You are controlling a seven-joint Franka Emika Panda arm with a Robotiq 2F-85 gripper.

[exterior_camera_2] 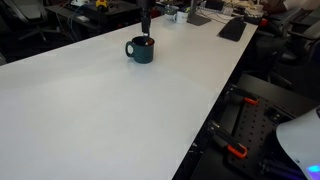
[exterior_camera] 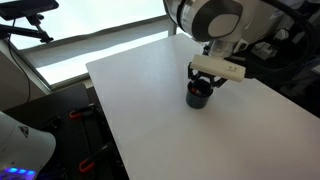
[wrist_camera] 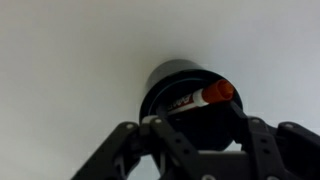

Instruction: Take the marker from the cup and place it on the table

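Observation:
The dark green cup (exterior_camera: 198, 96) stands on the white table (exterior_camera: 150, 110) and shows in both exterior views (exterior_camera_2: 140, 50). In the wrist view the cup (wrist_camera: 170, 85) holds the marker (wrist_camera: 200, 98), which leans on the rim with its red cap up to the right. My gripper (exterior_camera: 206, 80) hangs directly above the cup, close to its rim. It is open, with one finger on each side of the cup mouth (wrist_camera: 197, 122). It touches nothing that I can see. In an exterior view the gripper (exterior_camera_2: 147, 24) is a dark shape over the cup.
The table's far end carries a keyboard-like dark object (exterior_camera_2: 232, 28) and small items (exterior_camera_2: 175, 14). Chairs and dark equipment stand beyond the table edges. The arm's white body (exterior_camera: 215, 18) rises behind the cup.

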